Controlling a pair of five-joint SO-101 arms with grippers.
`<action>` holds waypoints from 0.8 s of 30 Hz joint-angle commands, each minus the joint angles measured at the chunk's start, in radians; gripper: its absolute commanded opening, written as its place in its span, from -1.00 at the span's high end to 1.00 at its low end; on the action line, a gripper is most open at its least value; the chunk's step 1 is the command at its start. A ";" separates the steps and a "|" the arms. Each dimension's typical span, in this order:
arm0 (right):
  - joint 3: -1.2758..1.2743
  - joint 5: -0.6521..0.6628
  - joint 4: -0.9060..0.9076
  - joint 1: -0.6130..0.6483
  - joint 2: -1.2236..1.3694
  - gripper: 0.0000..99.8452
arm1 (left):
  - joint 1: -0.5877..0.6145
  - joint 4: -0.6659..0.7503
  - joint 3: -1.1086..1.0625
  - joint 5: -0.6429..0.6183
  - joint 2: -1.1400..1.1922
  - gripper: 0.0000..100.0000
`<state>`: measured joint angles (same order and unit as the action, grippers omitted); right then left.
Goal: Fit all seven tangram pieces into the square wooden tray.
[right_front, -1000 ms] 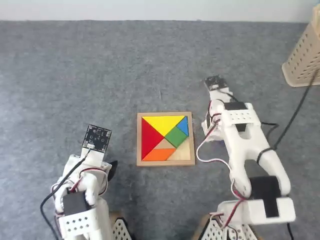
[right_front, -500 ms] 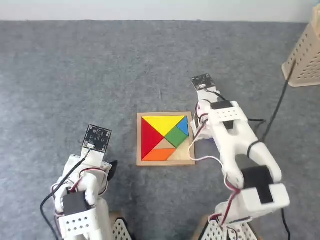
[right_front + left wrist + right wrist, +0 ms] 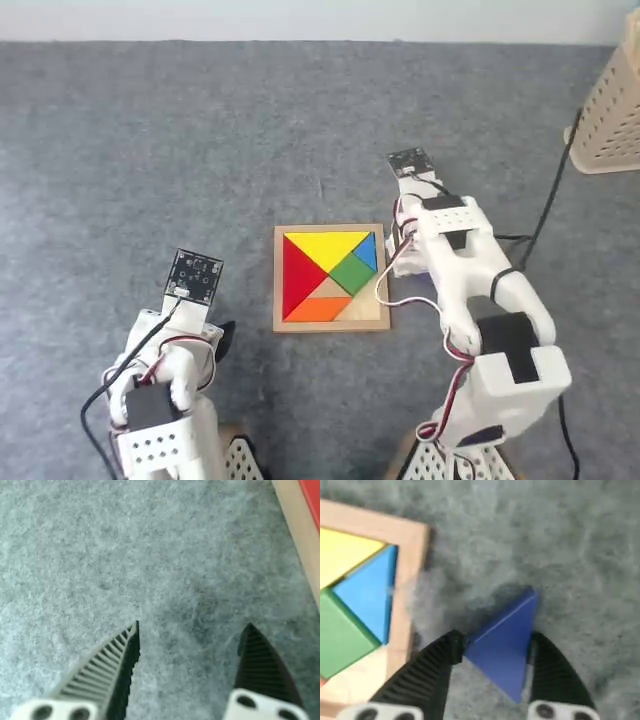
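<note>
The square wooden tray (image 3: 331,326) lies mid-table holding yellow (image 3: 326,246), red (image 3: 298,275), green (image 3: 352,273), light blue (image 3: 368,251), orange (image 3: 318,309) and tan pieces; its near right corner is bare wood. My right gripper (image 3: 495,640) is shut on a dark blue triangle (image 3: 502,647) just outside the tray's right rim (image 3: 412,580), over the carpet. In the high view that arm (image 3: 445,235) stands close beside the tray. The left gripper (image 3: 192,632) is open over bare carpet to the left of the tray, whose edge (image 3: 300,525) shows in its wrist view.
A beige perforated stand (image 3: 610,105) sits at the far right edge. Cables (image 3: 545,230) trail from the right arm. Grey carpet covers the whole table.
The right arm has swung left toward the tray's right rim and now stands closer to it. The left arm has not moved.
</note>
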<state>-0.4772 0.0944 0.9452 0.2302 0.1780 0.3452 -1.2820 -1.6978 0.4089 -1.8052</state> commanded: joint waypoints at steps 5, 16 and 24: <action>0.031 0.000 0.008 0.005 -0.005 0.92 | -0.003 -0.002 0.013 -0.006 -0.017 0.40; -0.049 0.232 0.116 0.015 -0.308 0.93 | -0.003 -0.002 0.013 -0.006 -0.017 0.40; -0.106 0.528 0.203 0.200 -0.464 0.93 | -0.003 -0.002 0.013 -0.006 -0.017 0.40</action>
<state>-0.5907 0.5071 1.1001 0.3406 -0.2056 0.3452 -1.2820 -1.6978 0.4089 -1.8052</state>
